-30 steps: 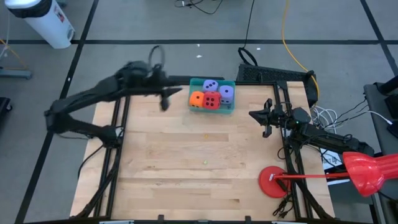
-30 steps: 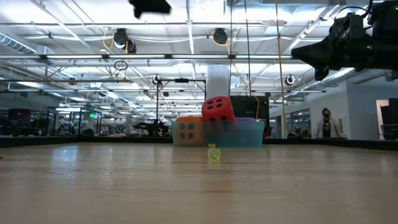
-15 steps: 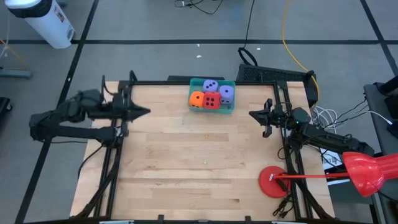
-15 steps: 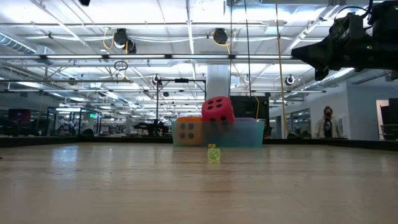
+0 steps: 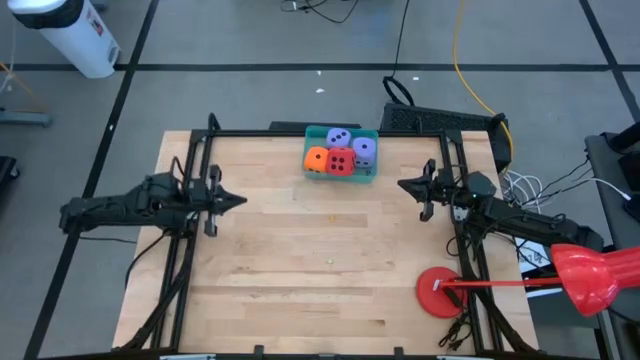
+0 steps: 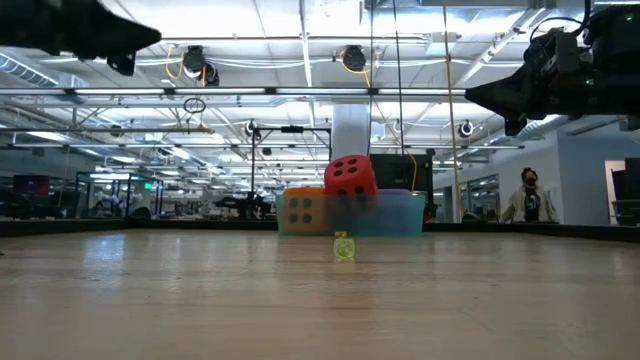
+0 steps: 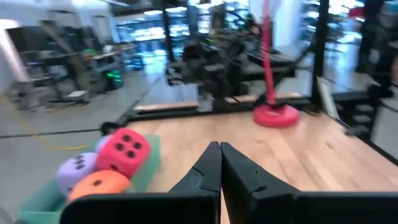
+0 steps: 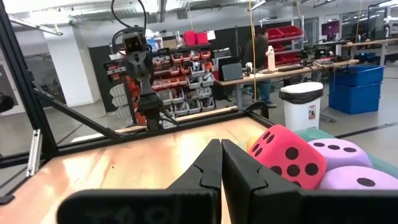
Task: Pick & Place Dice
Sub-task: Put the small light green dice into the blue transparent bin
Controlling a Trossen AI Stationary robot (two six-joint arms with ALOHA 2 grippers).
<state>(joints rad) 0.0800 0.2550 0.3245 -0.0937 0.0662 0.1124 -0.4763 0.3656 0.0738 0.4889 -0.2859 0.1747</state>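
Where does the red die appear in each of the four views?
High view: red die at top centre, in the teal bin.
Low view: centre, topping the pile.
Left wrist view: lower left.
Right wrist view: lower right.
Shared landmark: the orange die beside it.

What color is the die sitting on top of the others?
Red die with dark pips, clearest in the right wrist view.

Grey tiled floor, white bin, ceiling lights
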